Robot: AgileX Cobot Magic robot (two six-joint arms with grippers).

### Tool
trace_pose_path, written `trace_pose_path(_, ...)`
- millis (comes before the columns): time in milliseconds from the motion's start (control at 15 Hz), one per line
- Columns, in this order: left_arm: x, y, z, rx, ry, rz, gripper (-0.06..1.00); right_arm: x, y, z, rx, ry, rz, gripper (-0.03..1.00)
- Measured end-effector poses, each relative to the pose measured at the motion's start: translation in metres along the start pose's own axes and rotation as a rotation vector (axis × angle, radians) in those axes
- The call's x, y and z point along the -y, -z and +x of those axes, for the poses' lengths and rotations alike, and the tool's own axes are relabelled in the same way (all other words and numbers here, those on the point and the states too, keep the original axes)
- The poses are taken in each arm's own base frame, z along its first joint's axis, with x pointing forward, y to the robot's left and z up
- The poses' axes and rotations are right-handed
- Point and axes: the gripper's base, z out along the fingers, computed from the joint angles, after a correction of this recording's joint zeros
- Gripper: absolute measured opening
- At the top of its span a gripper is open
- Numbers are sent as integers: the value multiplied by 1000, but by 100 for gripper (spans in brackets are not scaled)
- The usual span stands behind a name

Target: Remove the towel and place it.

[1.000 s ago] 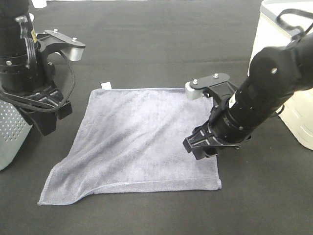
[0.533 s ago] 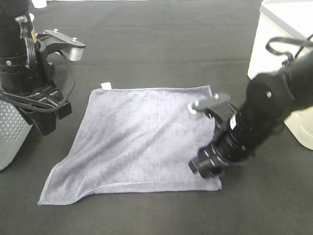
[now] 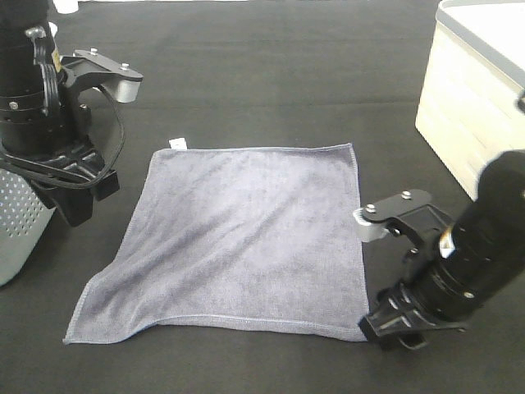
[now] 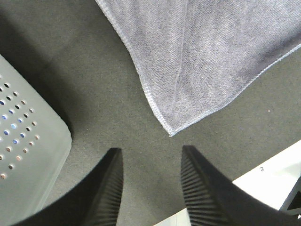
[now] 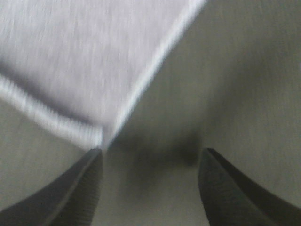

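**Progress.** The towel lies spread nearly flat on the black desk, with a low ripple along its near edge and its small white tag at the far left corner. No part of it is raised or gripped. On this evidence the towel is already laid out and is being straightened: its near right corner has been drawn toward the near side. The grey perforated basket at the left edge and the white bin at the far right stand clear of the cloth.

**Right pincer**. Jaws apart, nothing between them. It sits low at the towel's near right corner. In the wrist view the hemmed corner lies just ahead of one jaw tip rather than in the gap. The view is blurred, so contact cannot be confirmed.

**Left pincer**. Jaws apart and empty. It hangs above bare desk between the basket and the towel's left edge. A towel corner lies ahead of the gap, apart from both jaws.

**Assessment.** The right pincer appears positioned for a corner pinch.
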Motion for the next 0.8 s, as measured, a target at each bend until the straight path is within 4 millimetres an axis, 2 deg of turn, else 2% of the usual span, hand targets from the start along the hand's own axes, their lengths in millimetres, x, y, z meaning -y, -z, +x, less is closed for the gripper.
trace_pose_path(200, 0, 0, 0, 0, 0, 0, 39, -1, 17, 2, 79, -4, -2, 59)
trace_pose_path(333, 0, 0, 0, -1, 1, 2, 39, -1, 20, -15, 143, -4, -1, 59)
trace_pose_path(533, 1, 0, 0, -1, 5, 14, 39, -1, 4, -34, 113, -6, 1, 59)
trace_pose_path(667, 1, 0, 0, -1, 5, 14, 39, -3, -15, -32, 37, 2, 1, 59)
trace_pose_path(800, 1, 0, 0, -1, 5, 14, 39, -16, -22, -30, 14, 63, -2, 58)
